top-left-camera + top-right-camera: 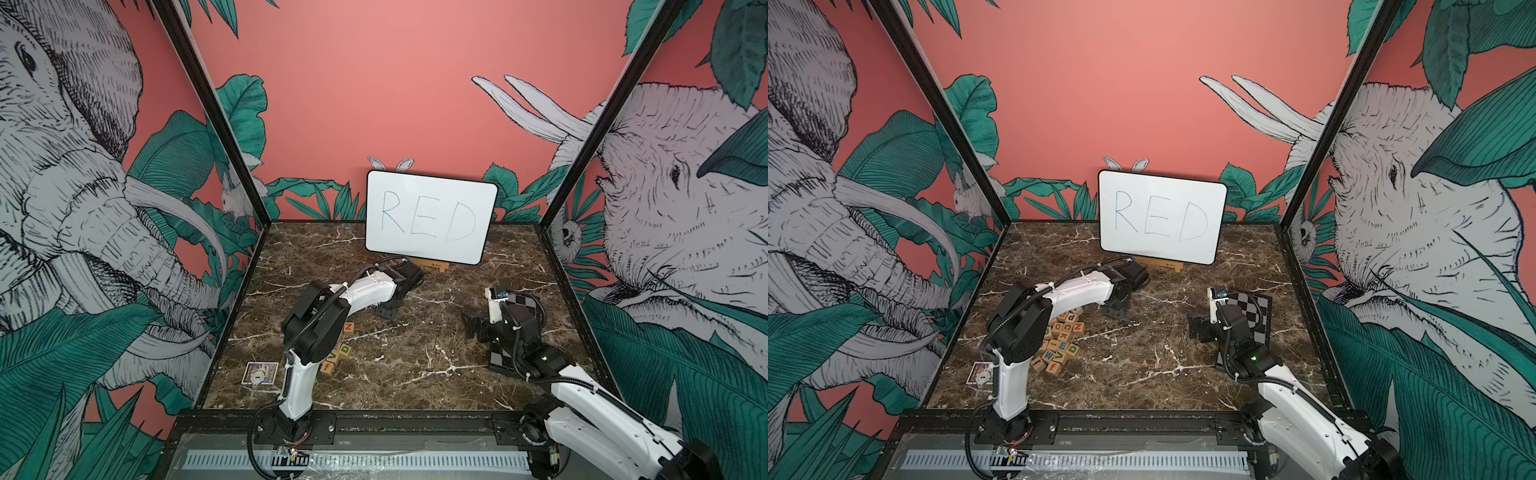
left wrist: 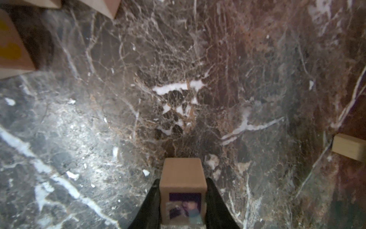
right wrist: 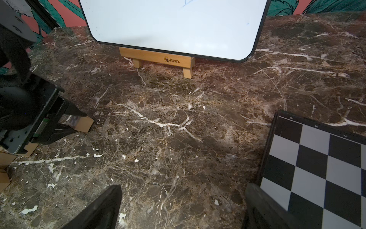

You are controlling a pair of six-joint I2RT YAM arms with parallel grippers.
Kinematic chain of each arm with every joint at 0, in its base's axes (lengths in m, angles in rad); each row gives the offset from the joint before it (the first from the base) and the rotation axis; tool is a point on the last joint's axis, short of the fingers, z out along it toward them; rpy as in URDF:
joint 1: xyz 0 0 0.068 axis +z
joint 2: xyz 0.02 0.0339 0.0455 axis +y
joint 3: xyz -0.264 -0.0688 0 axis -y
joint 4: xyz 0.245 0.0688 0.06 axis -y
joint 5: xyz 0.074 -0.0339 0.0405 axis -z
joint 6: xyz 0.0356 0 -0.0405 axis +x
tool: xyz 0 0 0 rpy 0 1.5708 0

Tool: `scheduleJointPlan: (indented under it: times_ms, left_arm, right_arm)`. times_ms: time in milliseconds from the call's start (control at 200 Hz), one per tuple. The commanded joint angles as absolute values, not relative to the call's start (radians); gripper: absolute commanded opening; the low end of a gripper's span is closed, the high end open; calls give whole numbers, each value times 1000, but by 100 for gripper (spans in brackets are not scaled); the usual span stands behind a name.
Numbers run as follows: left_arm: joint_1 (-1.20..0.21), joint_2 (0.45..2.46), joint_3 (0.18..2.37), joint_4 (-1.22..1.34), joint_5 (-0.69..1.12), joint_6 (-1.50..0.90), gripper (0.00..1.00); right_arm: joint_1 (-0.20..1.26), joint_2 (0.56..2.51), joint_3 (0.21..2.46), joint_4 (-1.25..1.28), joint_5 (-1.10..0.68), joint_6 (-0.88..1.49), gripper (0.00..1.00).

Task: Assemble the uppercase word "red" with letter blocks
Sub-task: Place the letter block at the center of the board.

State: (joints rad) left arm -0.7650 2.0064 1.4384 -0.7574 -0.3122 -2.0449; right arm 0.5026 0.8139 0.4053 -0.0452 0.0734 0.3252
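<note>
Brown marble surface (image 1: pixel 415 374) fills the lower middle of both top views. Back centre: whiteboard (image 1: pixel 430 216) with handwritten RED, propped on a small wooden stand (image 3: pixel 158 59). Right side of the surface: chequered board (image 1: pixel 1252 305) lying flat, partly under the right arm (image 1: pixel 590 399), which enters from the lower right corner. From the lower left edge the left arm (image 1: pixel 361 291) rises and bends toward centre frame, ending below the whiteboard's lower left corner.

The left pincer (image 2: pixel 183 183) is clamped tight on one wooden block (image 2: pixel 183 174), with a finger on each side. The face toward the wrist camera has a dark purple picture, blurred. In the right wrist view that block (image 3: pixel 85 125) sits between the fingertips, low at the surface; touching or just above, cannot tell. One face seems to read R, faint.

The right pincer (image 3: pixel 182 208) has its fingers spread wide with nothing between them. It is low over bare surface, beside the chequered board.

Left of centre in a top view: pile of blocks (image 1: pixel 1061 340), partly hidden behind the left arm's elbow. The green D block (image 1: pixel 1072 349) is at the pile's right edge, with the E block (image 1: pixel 1063 345) touching it on the left. Lower left of the surface: small picture card (image 1: pixel 259 373), near the pile but apart from it.
</note>
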Motion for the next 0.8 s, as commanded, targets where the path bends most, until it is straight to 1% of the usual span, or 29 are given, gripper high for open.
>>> scheduleJointPlan:
  times_ms: [0, 35, 140, 195, 355, 515, 615, 795]
  left_arm:
    - [-760, 2010, 1450, -789, -318, -2056, 29]
    - [-759, 2011, 1451, -792, -315, -2059, 32]
    - [-759, 2010, 1445, -769, -312, -2050, 34]
    - [-759, 2011, 1446, -759, -310, -2044, 36]
    - [-759, 2006, 1447, -751, -319, -2025, 55]
    - [-759, 1989, 1443, -728, -328, -1997, 56]
    - [-758, 1973, 1440, -726, -334, -1985, 58]
    - [-758, 1919, 1411, -706, -347, -1926, 67]
  right_arm:
    - [511, 819, 405, -25, 87, 330, 96]
    - [510, 818, 405, -25, 87, 330, 96]
    - [510, 819, 405, -25, 87, 330, 96]
    - [510, 819, 405, -25, 86, 330, 96]
    - [511, 826, 405, -21, 81, 330, 96]
    - [510, 833, 410, -21, 74, 329, 96]
    - [510, 831, 410, -21, 74, 328, 96]
    - [510, 831, 408, -20, 73, 326, 96]
